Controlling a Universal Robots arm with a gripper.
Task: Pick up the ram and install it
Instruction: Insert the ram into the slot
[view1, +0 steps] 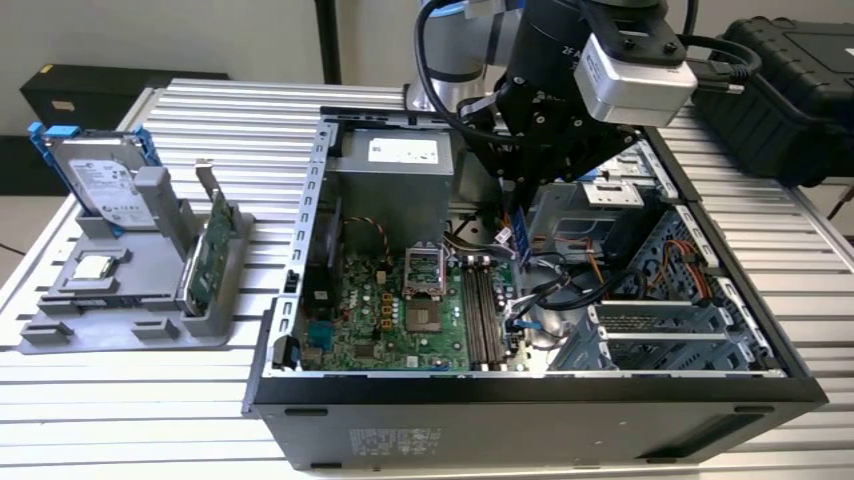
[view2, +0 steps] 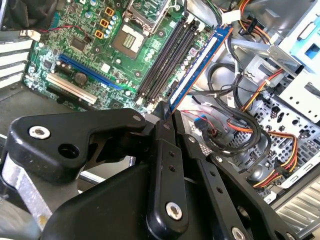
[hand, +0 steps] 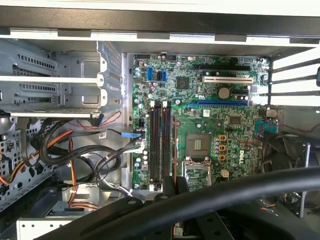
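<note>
The ram (view2: 200, 65) juts straight out of the tool (view2: 167, 109), which apparently grips it.

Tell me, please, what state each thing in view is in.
pincer, shut on the ram
ram, held over the motherboard, not seated
memory slots, empty
computer case, on its side, open
hard drive, standing in the grey holder
green card, upright in the same holder
</note>
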